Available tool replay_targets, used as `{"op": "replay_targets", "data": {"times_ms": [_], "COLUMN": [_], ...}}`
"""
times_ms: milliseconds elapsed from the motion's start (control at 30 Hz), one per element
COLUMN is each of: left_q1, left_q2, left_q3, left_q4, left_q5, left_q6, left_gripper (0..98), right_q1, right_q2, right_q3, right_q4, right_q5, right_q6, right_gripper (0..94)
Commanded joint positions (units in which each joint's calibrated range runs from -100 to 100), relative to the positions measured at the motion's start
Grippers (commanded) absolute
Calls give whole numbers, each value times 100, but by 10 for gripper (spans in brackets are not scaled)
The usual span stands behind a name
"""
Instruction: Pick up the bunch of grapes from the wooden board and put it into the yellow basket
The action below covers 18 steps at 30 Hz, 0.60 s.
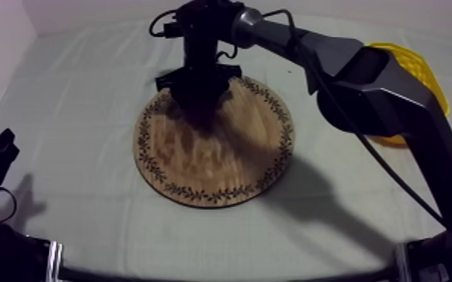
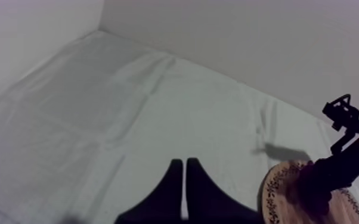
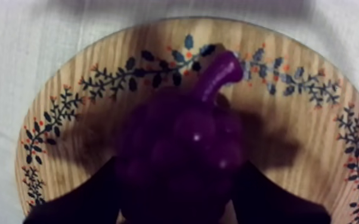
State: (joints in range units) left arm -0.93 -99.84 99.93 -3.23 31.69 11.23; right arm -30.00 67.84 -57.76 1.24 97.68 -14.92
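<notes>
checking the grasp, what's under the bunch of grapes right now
The wooden board lies under the bunch of grapes; its grain and patterned rim show around the bunch. The patch directly beneath is covered, so whether the bunch rests on it or is lifted cannot be told.

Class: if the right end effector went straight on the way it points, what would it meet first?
The bunch of grapes, directly ahead of the right end effector on the wooden board; they already touch.

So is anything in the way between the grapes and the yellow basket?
Nothing visible. The bunch of grapes is at the right gripper on the wooden board, and the cloth showing between board and yellow basket is bare; my arm hides part.
</notes>
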Motion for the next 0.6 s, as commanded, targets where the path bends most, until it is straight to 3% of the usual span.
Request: {"op": "replay_targets", "data": {"times_ms": [0, 567], "left_q1": [2, 2], "left_q2": [1, 1], "left_q3": [-4, -4], "left_q4": [-2, -2], "left_q5": [0, 0], "left_q6": [-2, -2], "left_gripper": [0, 0], "right_q1": [-1, 28], "right_q2": [-22, -1939], "right_q3": [2, 1212], "right_q4": [-21, 14], "right_q5": [-28, -20], "right_q6": [-4, 233], "right_gripper": [315, 331]}}
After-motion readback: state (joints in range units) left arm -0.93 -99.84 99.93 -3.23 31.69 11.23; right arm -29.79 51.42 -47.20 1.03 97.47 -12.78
